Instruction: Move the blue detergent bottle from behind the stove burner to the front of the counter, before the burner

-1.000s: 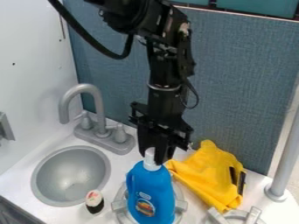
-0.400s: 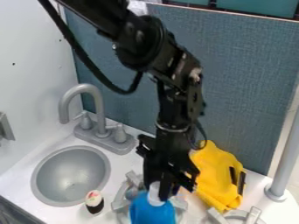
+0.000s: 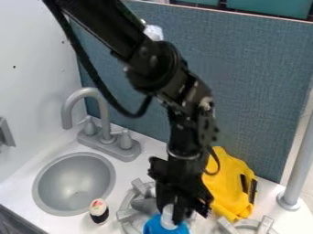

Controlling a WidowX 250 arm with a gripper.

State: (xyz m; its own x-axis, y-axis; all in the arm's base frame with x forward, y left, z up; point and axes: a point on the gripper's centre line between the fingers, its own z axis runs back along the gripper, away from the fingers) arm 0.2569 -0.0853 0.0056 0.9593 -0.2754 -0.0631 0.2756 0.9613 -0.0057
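Note:
The black gripper [image 3: 174, 211] hangs at the lower middle of the camera view, its fingers shut around the white cap of a blue bottle [image 3: 160, 227]. Only the top of the bottle shows above the view's bottom edge, in front of a grey stove burner [image 3: 128, 215]. A yellow cloth item [image 3: 227, 183] with black patches lies just right of the gripper, partly behind it.
A grey sink [image 3: 73, 185] and faucet [image 3: 92, 93] are at the left. A small sushi-like toy [image 3: 98, 211] stands between sink and burner. Another burner [image 3: 247, 225] is at the lower right, near a grey post [image 3: 297, 169]. A blue-grey panel [image 3: 245, 82] rises behind.
The gripper and the blue bottle have moved toward the view's bottom edge and slightly right, taking most of the bottle out of view and uncovering more of the burner.

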